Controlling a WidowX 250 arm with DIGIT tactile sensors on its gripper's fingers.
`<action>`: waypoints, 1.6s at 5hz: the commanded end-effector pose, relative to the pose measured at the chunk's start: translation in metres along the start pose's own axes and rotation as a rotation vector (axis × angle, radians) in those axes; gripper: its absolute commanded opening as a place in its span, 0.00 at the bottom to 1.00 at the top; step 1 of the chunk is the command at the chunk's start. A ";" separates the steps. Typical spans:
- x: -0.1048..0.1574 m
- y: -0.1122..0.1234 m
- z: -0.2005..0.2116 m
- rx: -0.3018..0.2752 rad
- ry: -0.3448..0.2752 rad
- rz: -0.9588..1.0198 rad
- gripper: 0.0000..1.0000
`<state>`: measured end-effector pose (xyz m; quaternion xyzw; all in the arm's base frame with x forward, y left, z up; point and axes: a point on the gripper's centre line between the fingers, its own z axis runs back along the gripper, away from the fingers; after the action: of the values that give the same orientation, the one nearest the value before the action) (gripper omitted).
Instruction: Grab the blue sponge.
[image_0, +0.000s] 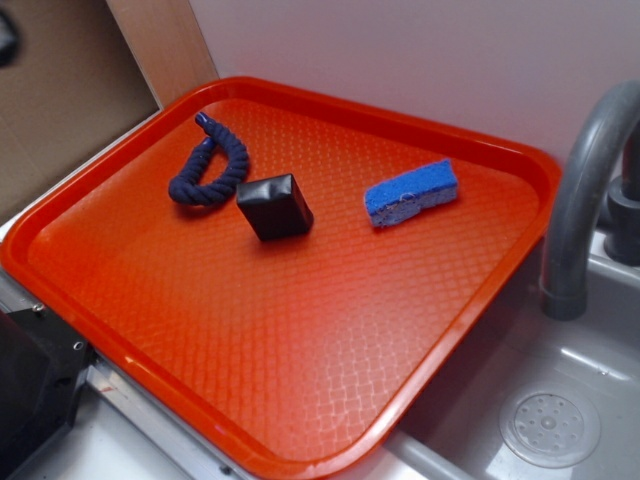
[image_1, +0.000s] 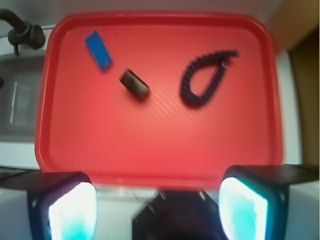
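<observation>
We see the blue sponge (image_0: 412, 193) (image_1: 98, 50) lying flat on the red tray (image_0: 300, 400) (image_1: 150, 145), toward its far corner near the grey faucet (image_0: 585, 190). In the wrist view the claw (image_1: 157, 205) hangs at the tray's near edge, well apart from the sponge, which sits up and to the left of it. Its two fingers (image_1: 62, 210) stand spread wide with nothing between them. The sponge is a small rectangular block, rough on top with a paler underside. The tray is glossy plastic with a diamond-patterned surface. A smooth black box (image_0: 274, 206) (image_1: 135, 83) sits just beside a looped, twisted navy rope (image_0: 210, 165) (image_1: 202, 80).
</observation>
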<state>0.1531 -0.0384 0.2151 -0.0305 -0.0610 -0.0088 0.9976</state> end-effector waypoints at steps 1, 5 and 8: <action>0.065 -0.014 -0.033 -0.102 -0.077 -0.070 1.00; 0.148 -0.080 -0.156 -0.110 -0.074 -0.346 1.00; 0.146 -0.098 -0.210 -0.016 0.019 -0.422 0.93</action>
<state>0.3224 -0.1329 0.0225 -0.0208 -0.0408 -0.2006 0.9786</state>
